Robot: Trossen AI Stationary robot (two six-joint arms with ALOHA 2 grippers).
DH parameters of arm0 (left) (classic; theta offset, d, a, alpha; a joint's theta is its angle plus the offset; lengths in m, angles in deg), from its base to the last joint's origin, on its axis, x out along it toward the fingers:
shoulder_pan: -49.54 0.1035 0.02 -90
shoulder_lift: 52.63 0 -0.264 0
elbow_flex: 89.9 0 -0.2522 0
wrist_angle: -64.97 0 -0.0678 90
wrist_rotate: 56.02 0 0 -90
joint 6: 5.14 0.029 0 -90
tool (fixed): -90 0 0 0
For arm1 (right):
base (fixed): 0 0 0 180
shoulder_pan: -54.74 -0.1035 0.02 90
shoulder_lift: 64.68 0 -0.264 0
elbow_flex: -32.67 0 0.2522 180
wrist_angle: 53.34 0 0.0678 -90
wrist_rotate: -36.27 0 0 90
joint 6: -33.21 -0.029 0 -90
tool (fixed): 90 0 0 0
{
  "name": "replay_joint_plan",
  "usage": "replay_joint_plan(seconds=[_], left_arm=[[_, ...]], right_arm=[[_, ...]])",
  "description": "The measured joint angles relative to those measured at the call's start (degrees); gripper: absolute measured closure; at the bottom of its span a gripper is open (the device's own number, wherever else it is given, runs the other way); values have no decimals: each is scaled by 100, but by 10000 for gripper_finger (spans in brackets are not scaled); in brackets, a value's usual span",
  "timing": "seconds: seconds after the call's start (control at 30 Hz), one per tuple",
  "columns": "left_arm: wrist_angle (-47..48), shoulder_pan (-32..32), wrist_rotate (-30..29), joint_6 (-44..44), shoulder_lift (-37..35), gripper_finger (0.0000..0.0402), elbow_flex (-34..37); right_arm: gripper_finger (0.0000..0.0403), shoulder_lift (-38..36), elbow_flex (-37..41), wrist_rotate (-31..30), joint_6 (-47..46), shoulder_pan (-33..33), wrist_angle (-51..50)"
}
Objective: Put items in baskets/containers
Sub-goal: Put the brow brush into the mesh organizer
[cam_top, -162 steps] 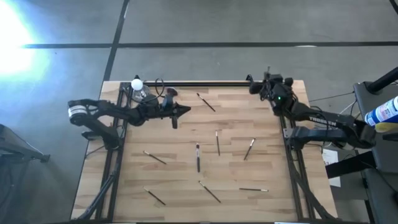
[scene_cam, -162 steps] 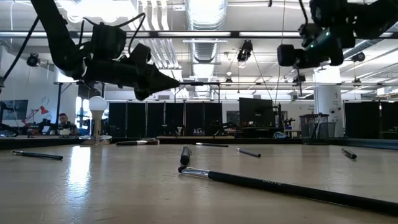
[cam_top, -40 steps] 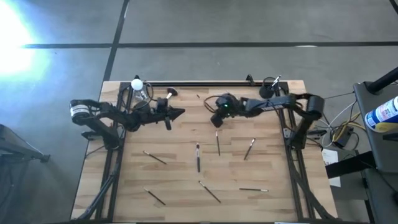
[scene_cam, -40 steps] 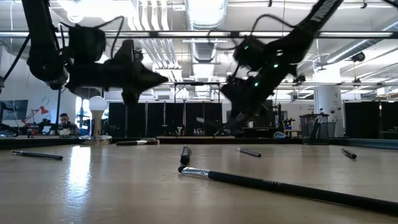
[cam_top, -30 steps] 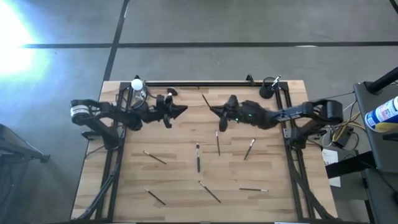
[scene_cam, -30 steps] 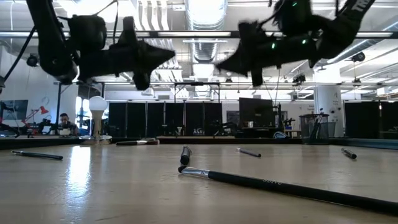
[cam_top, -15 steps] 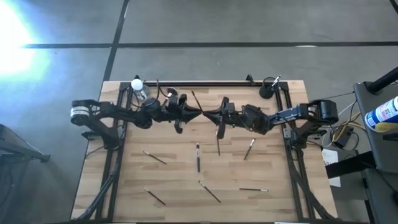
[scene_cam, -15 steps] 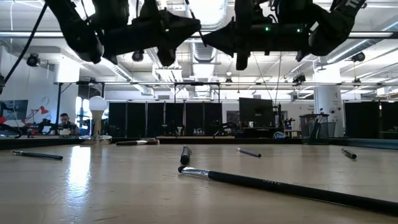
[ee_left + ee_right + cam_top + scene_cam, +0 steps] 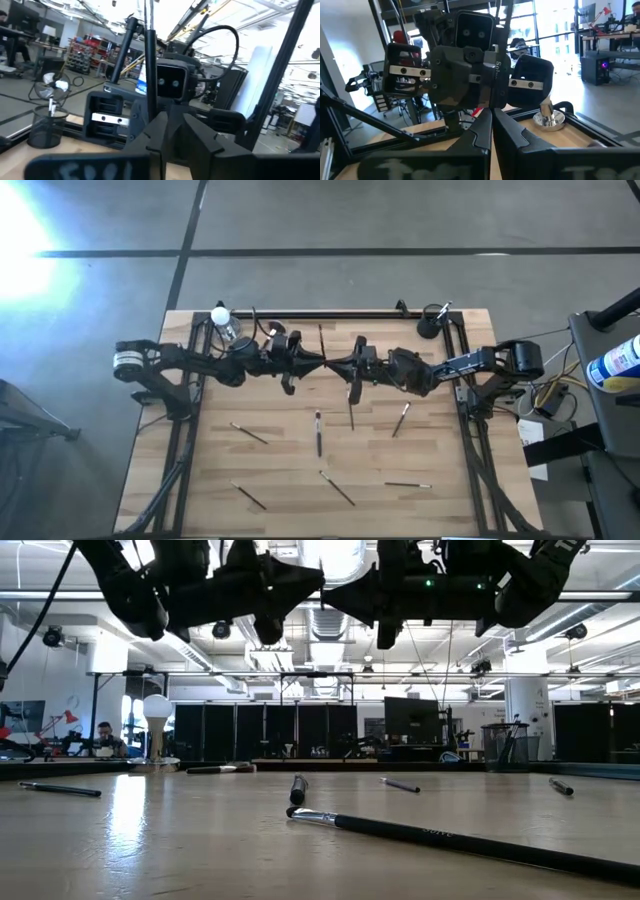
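From above, the left gripper [image 9: 322, 364] and the right gripper [image 9: 333, 366] meet tip to tip over the far middle of the wooden table [image 9: 290, 460], both arms stretched level toward each other. A thin dark brush [image 9: 322, 338] stands out between the two tips, pointing toward the far edge. A small black cup [image 9: 430, 327] sits at the far right corner, well apart from the grippers. More thin brushes lie scattered on the near half: one [image 9: 318, 432] at the middle, one [image 9: 249, 433] left of it, one [image 9: 401, 419] to the right, one [image 9: 337, 488] nearer the front
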Motion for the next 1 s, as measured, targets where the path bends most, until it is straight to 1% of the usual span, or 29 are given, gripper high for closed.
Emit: replay_joint_plan(seconds=[0.1, 0.23, 0.33, 0.4, 0.57, 0.67, 0.73, 0.93, 1.0], left_arm=[[38, 7, -41, -154, 0, 360, 2], [134, 7, 66, -262, -141, 356, 44], [648, 7, 114, -243, -371, 345, 72], [1209, 7, 112, -125, -543, 337, 72], [2561, 7, 94, 296, -834, 331, 82], [2774, 1, 85, 431, -834, 334, 242], [2752, 0, -69, 493, -796, 338, 403], [2793, 59, -1049, 469, -654, 359, 767], [2804, 105, -1114, 471, -573, 368, 767]], right_arm=[[396, -4, -2, 29, 4, -10, 7], [395, -5, -2, 27, 29, -4, 7], [395, -7, 1, 23, 55, -4, -13], [395, -10, 11, 25, 113, -7, -137], [394, -161, 13, 4, 205, 18, -1147], [394, -252, 7, -36, 261, 49, -1939], [394, -305, -9, -41, 278, 93, -2432], [394, -398, -19, -283, 237, 373, -3429], [391, -398, -17, -287, 239, 539, -3680]])
